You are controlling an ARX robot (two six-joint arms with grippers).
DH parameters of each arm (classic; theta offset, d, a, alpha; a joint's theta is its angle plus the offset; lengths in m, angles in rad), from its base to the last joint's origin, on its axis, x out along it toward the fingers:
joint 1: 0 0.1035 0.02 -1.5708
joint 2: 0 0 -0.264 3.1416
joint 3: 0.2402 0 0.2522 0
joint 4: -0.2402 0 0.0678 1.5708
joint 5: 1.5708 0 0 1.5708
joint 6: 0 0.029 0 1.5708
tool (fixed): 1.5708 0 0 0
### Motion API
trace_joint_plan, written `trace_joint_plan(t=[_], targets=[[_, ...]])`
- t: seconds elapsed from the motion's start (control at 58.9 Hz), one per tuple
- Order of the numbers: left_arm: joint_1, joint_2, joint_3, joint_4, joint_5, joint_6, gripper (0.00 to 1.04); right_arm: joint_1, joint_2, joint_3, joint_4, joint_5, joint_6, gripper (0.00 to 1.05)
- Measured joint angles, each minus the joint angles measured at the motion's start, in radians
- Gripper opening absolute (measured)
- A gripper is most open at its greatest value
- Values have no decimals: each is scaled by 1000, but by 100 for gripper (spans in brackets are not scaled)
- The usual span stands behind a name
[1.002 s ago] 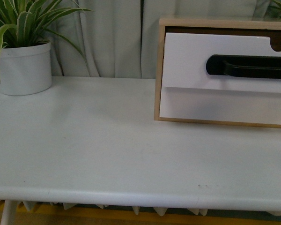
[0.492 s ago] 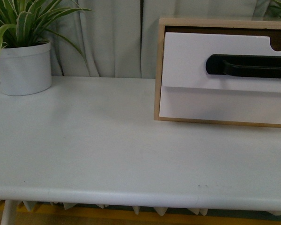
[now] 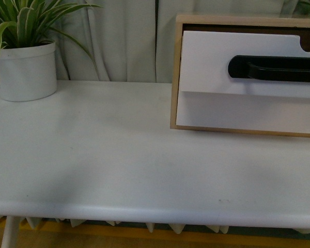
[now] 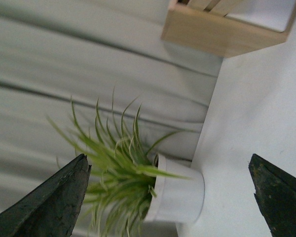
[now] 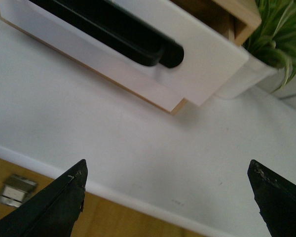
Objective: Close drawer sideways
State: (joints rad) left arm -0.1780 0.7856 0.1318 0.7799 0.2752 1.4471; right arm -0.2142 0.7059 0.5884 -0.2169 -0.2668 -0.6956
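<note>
- Two end effectors are open wide and hold nothing: the left end effector (image 4: 167, 159) and the right end effector (image 5: 167, 167).
- The drawer (image 3: 217, 57) with the black handle (image 3: 274, 68) sits in the wood box (image 3: 174, 77), at the back right of the white surface (image 3: 119, 165). It sticks out a little.
- The right end effector is well apart from the drawer, over the surface's front edge.
- The left end effector faces the plant pot (image 4: 180, 195), not the drawer.

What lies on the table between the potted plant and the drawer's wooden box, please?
Nothing: in the front view, only bare white table separates the potted plant from the wooden box holding the drawer.
</note>
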Motion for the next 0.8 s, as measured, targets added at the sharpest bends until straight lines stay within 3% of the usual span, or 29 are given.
trace_joint_plan(t=[0.306, 0.798], targets=[[-98, 230, 118, 30, 46, 225, 98, 24, 159, 198, -41, -21, -194, 95], [-327, 534, 353, 112, -95, 233, 98, -7, 314, 277, -32, -52, -277, 95]])
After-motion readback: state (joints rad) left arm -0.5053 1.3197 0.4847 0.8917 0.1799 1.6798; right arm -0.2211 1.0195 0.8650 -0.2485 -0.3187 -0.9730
